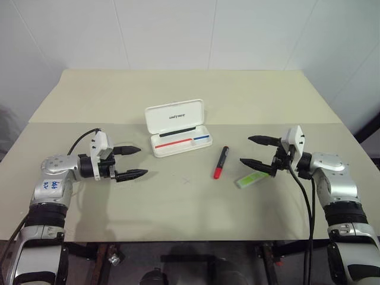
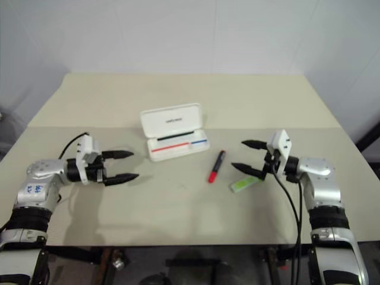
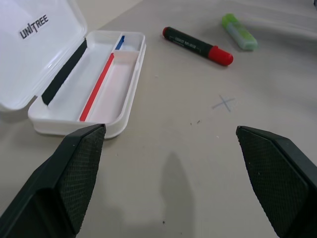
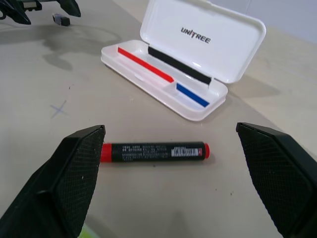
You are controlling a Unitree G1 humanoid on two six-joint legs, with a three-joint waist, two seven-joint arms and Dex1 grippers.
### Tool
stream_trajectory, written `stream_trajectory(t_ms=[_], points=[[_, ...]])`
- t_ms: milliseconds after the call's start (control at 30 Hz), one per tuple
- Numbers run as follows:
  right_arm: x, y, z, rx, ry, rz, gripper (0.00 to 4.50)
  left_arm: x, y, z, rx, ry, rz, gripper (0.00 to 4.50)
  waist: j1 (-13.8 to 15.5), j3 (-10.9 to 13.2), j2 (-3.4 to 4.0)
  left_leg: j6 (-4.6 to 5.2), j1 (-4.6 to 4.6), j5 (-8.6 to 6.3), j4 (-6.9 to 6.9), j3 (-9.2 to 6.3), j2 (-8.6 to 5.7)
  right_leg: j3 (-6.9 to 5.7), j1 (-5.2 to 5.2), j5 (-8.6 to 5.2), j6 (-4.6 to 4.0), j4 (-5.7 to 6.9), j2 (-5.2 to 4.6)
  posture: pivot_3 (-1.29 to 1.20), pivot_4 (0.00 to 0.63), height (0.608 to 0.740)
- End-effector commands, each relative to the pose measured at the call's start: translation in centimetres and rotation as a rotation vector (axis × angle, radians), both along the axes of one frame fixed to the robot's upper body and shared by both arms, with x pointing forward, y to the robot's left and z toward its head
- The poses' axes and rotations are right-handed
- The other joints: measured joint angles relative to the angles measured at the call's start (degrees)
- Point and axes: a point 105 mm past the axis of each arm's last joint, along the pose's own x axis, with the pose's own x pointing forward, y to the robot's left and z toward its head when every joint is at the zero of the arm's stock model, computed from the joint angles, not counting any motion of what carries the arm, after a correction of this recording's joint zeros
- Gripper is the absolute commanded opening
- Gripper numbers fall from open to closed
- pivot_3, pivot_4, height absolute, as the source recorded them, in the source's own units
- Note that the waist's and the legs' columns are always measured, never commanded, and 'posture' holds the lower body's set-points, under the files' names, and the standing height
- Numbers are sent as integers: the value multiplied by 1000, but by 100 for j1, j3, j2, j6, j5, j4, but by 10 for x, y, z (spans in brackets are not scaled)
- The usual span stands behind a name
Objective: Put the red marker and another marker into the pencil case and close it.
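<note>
The white pencil case (image 1: 176,127) lies open at the table's middle, its lid standing up at the back, with a red and a blue strip in its tray. The red marker (image 1: 221,162), black-barrelled with a red cap end, lies on the table just right of the case. The pale-green marker (image 1: 251,179) rests further right, close under my right gripper (image 1: 256,152). That gripper is open and holds nothing. My left gripper (image 1: 133,162) hovers left of the case, also open and empty.
The beige table (image 1: 190,208) has a seam running across behind the case. A small pencilled cross (image 3: 224,103) marks the surface in front of the case. A white wall stands behind the table's far edge.
</note>
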Motion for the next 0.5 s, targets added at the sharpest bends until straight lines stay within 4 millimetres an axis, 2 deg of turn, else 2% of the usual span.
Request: stream_trajectory(t_ms=[33, 167, 300, 500], points=[[0, 0, 28, 56, -105, -13, 4500, 5, -4, 16, 21, -51, -14, 4486, 3, 0, 0, 2, 1, -1, 2, 0, 0, 1, 1, 0, 1, 0, 0, 0, 150, 740], [4, 4, 27, 94, -117, -35, 4500, 14, -6, 14, 49, -24, 16, 4486, 1, 0, 0, 10, 2, -6, 9, -2, -1, 1, 6, 1, 2, 1, 0, 0, 150, 740], [-3, 21, 26, 107, -107, 23, 4500, 24, -15, 15, 42, -11, 10, 4486, 3, 0, 0, 9, -1, -5, 11, -2, -1, 1, 6, 2, 3, 0, 0, 0, 150, 740], [-10, 32, 27, 107, -114, 48, 4500, 31, -30, 11, 71, 14, -42, 4486, 7, 0, 0, 9, -4, -6, 21, -1, -1, 2, 7, 4, 6, -1, 0, 0, 150, 740]])
